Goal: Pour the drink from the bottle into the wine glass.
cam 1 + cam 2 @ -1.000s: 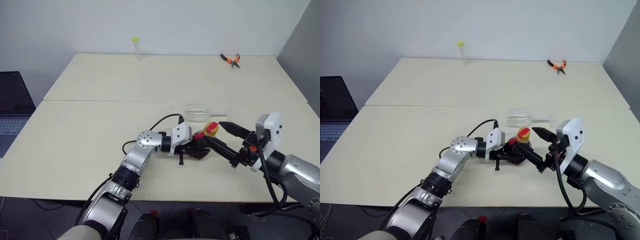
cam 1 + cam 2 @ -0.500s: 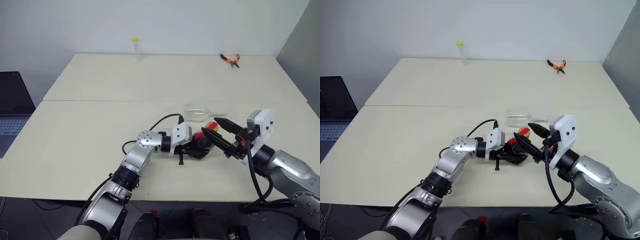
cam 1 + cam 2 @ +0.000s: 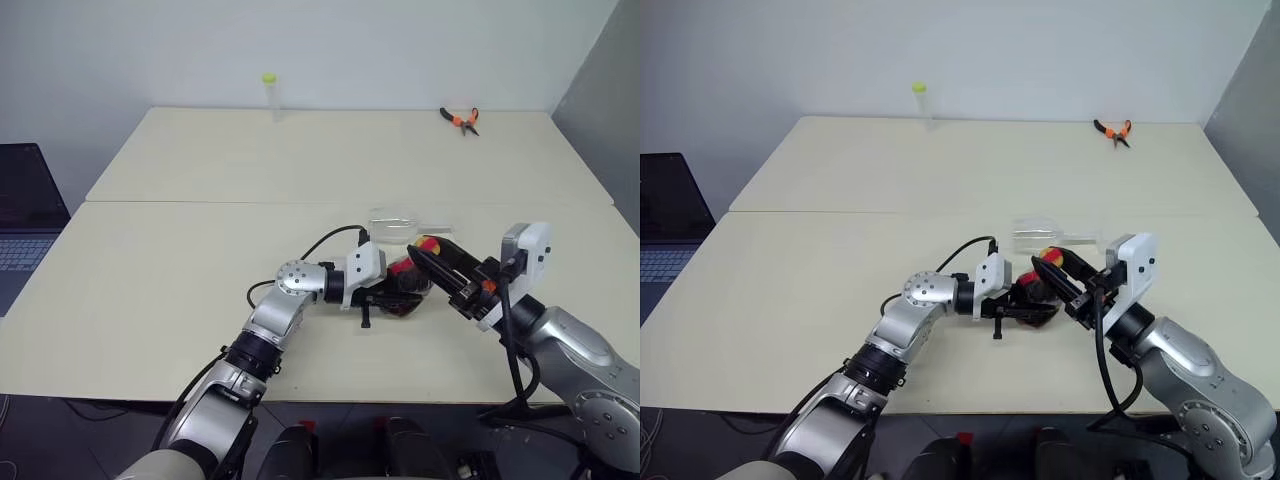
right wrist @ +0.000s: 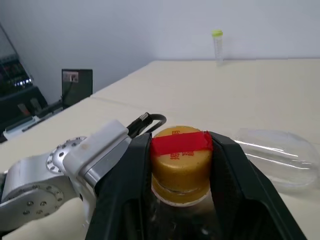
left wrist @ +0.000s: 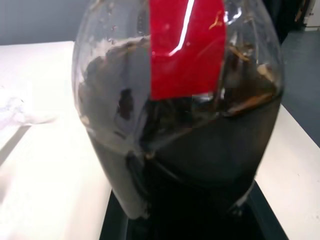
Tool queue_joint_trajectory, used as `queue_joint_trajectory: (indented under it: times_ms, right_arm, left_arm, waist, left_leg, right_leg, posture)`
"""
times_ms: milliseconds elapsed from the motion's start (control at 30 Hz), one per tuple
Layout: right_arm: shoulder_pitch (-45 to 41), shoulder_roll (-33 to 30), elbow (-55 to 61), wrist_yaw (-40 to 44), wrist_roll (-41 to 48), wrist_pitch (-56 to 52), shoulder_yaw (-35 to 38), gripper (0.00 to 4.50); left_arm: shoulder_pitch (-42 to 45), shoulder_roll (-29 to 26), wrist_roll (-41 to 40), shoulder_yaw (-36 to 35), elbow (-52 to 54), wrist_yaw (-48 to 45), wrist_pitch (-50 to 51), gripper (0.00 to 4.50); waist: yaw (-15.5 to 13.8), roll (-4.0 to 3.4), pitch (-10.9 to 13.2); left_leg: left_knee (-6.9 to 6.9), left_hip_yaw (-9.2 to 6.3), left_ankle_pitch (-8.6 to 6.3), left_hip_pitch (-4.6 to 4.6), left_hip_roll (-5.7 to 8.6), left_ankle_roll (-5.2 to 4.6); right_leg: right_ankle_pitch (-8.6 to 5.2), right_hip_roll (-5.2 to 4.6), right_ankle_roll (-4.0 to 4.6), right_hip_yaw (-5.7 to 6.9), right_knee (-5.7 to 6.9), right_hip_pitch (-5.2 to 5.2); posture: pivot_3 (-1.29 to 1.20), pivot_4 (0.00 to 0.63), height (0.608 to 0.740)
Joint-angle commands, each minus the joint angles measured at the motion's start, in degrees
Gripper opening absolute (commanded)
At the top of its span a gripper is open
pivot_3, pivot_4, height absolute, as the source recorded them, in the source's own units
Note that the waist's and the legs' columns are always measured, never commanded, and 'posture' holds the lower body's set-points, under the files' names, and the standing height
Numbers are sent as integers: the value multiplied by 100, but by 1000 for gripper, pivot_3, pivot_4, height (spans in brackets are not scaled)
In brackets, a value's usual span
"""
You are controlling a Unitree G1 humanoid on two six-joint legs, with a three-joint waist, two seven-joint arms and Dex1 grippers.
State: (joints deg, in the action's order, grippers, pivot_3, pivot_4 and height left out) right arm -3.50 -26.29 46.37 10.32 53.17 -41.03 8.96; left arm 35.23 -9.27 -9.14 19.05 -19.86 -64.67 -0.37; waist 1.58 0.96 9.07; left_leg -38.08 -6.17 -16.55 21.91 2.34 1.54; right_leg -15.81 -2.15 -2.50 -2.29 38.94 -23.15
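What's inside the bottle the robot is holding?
The bottle holds a dark, nearly black drink filling its lower part, with clear space above. A red label covers part of the inside, and the black tool below hides the base.

The left arm reaches forward over the near half of the table, its wrist bent so the left gripper (image 3: pixel 392 295) points toward the robot's right, fingers clamped on the bottle (image 5: pixel 180 115). The right arm comes in from the near right edge, forearm raised; the right gripper (image 4: pixel 180 160) has its two black fingers (image 4: pixel 125 185) pressed against either side of the bottle's cap (image 4: pixel 180 157).
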Motion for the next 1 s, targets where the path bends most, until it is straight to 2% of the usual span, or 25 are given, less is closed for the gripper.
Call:
queue_joint_trajectory:
  times_ms: [33, 133, 267, 500, 633, 733, 900, 1000]
  right_arm:
    - [-284, 127, 198, -325, -131, 484, 414, 1256]
    - [-334, -296, 213, -239, -1296, 747, 157, 1238]
    - [-193, -673, 138, -60, -2357, 1223, -23, 1238]
    - [1151, -515, -607, 479, -2558, 1599, 647, 1238]
    - [1716, -5, -1533, 459, -2552, 1776, 975, 1237]
    - [1763, 122, -2019, 461, -2927, 2097, 971, 1237]
    - [1625, 282, -2514, 608, -3035, 2120, 754, 1237]
    - [1490, 382, -2850, 617, -3109, 2034, 628, 2209]
  left_arm:
    - [-6, 34, -101, -39, 269, -14, -39, 717]
    - [-23, 37, -107, -50, 279, -10, -36, 693]
    - [-30, 39, -106, -58, 277, 1, -41, 693]
    - [-16, 31, -118, -64, 337, -13, -74, 693]
    - [52, 28, -205, -100, 372, -112, -64, 693]
    - [70, 38, -226, -127, 367, -139, -36, 693]
    - [40, 26, -273, -122, 413, -183, -10, 693]
    - [45, 32, -282, -125, 402, -189, -1, 693]
  waist:
    - [6, -1, -1]
    - [4, -2, -1]
    - [4, -3, -1]
    - [-21, -2, -1]
    - [-8, -3, -2]
    - [15, -7, -3]
    - [21, -12, -4]
    - [10, -11, -4]
  left_leg:
    - [0, 2, 0, -1, 1, 0]
    - [0, 0, 0, 0, 1, 0]
    - [1, 3, 1, -1, 2, 1]
    - [-1, 6, 0, 1, 4, 1]
    - [0, 9, 0, -5, 0, 0]
    - [3, 15, 0, -8, 0, 0]
    - [6, 15, 0, -12, -3, 0]
    - [3, 16, 0, -10, -1, 0]
  right_leg:
    - [0, 0, 0, -2, 0, 0]
    - [0, 0, 0, 1, 0, -1]
    - [0, 1, 0, -1, 0, -3]
    - [0, -1, -1, -2, -1, 2]
    - [0, 2, 0, -6, 2, 2]
    - [0, 3, 0, -11, 4, 1]
    - [0, 7, 0, -12, 4, 1]
    - [0, 5, 0, -12, 3, 1]
  posture:
    - [0, 150, 740]
    - [0, 150, 740]
    - [0, 150, 740]
    - [0, 150, 740]
    - [0, 150, 740]
    - [0, 150, 740]
    - [0, 150, 740]
    - [0, 150, 740]
